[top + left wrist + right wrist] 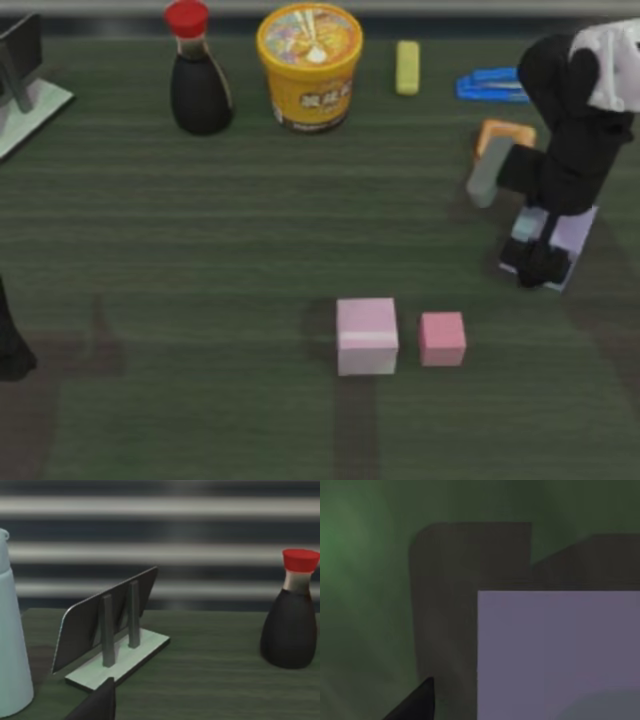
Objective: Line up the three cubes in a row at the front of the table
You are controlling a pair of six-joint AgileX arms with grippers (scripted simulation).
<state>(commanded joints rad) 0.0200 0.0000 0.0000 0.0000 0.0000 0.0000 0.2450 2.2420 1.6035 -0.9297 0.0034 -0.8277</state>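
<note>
At the far left edge of the top view, well to the left of the pale pink cube (367,336), the left gripper (12,350) is seen only as a dark shape and is judged to be parked; whether it is open or closed cannot be told. From its wrist camera a tilted dark stand (107,625) and a soy sauce bottle (291,615) are shown on the table (200,250), none of it task material.

The pale pink cube is set toward the front of the table, and the small bright pink cube (442,338) is placed just to its right, close but with a thin gap between them. Two of the three cubes are thus judged to be already in the row.

Further right and farther back from the pale pink cube, the largest cube, pale blue-grey (575,235), is found beneath the right gripper (540,262). The right arm is bent over and pointed steeply down at it, with the fingers low against the cube's near part. From the right wrist camera the cube's flat top (555,650) is seen very close. Whether the cube is clasped cannot be told.

The step in hand is judged to be the pickup of this last cube. A firm hold is called for next, then a carry forward and leftward to a spot just right of the bright pink cube.
</note>
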